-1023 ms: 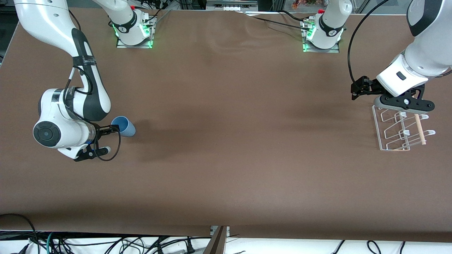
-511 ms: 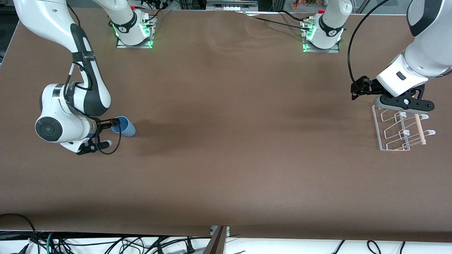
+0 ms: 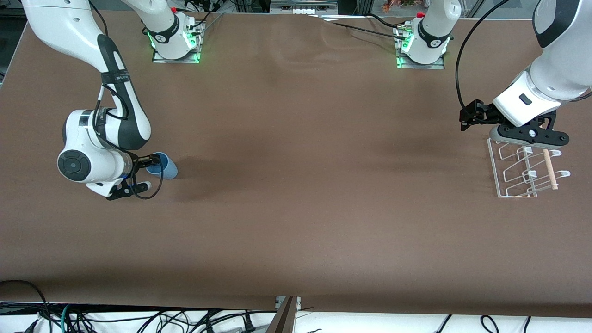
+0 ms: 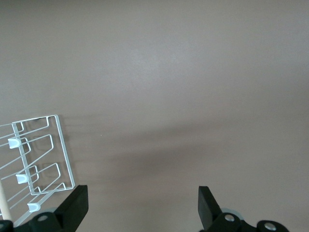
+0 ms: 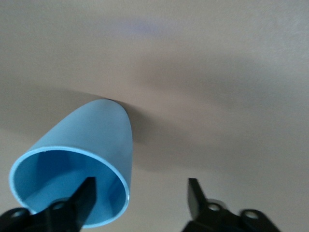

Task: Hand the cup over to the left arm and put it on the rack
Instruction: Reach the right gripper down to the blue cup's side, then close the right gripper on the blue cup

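Observation:
The light-blue cup (image 3: 165, 167) lies on its side on the brown table near the right arm's end, its mouth facing my right gripper (image 3: 145, 175). In the right wrist view the cup (image 5: 91, 145) is close up. My right gripper (image 5: 140, 195) is open, with one finger (image 5: 84, 198) just inside the mouth and the other outside the wall. My left gripper (image 3: 529, 135) hovers over the end of the white wire rack (image 3: 525, 171) that lies farther from the front camera. It is open and empty (image 4: 142, 205). The rack (image 4: 38, 159) shows beside one of its fingers.
The rack's wooden dowel (image 3: 549, 169) runs along its side toward the left arm's end of the table. A long black cable (image 3: 462, 60) arcs from the left gripper. Bare brown tabletop (image 3: 314, 175) lies between cup and rack.
My right gripper has slid toward the cup, and one finger now reaches into its mouth. The cup and the left arm have not moved.

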Robot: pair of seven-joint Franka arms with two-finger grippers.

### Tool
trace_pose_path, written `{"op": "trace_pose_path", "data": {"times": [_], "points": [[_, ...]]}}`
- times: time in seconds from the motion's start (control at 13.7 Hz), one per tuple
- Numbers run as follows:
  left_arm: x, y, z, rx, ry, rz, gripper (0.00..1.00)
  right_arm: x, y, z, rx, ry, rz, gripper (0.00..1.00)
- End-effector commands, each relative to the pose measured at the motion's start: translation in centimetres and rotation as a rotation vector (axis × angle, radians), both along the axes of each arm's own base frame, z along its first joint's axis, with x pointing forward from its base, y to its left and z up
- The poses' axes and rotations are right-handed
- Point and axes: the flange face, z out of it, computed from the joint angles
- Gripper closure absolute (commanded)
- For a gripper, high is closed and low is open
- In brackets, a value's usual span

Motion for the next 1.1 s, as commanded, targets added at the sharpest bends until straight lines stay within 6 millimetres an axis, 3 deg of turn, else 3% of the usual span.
{"op": "trace_pose_path", "data": {"times": [0.0, 0.07, 0.15, 0.29, 0.51, 0.8, 1.02], "points": [[0.3, -0.1, 0.4, -0.018, 0.008, 0.004, 0.00, -0.5, 1.1, -0.1, 0.011, 0.008, -0.006, 0.89], [0.3, -0.1, 0.4, -0.018, 0.008, 0.004, 0.00, -0.6, 1.0, 0.0, 0.011, 0.021, -0.011, 0.98], [0.3, -0.1, 0.4, -0.018, 0.008, 0.004, 0.00, -0.5, 1.0, 0.2, 0.016, 0.026, -0.013, 1.00], [0.3, -0.1, 0.4, -0.018, 0.008, 0.004, 0.00, -0.2, 1.8, 0.6, 0.048, 0.018, -0.038, 1.00], [0.3, -0.1, 0.4, -0.018, 0.008, 0.004, 0.00, 1.2, 3.5, 3.3, 0.073, 0.007, -0.132, 1.00], [0.3, -0.1, 0.4, -0.018, 0.009, 0.006, 0.00, 2.1, 10.0, 6.7, 0.109, -0.001, -0.271, 1.00], [0.2, 0.0, 0.3, -0.017, 0.012, 0.007, 0.00, 2.3, 16.0, 11.2, 0.217, 0.060, -0.451, 1.00]]}}
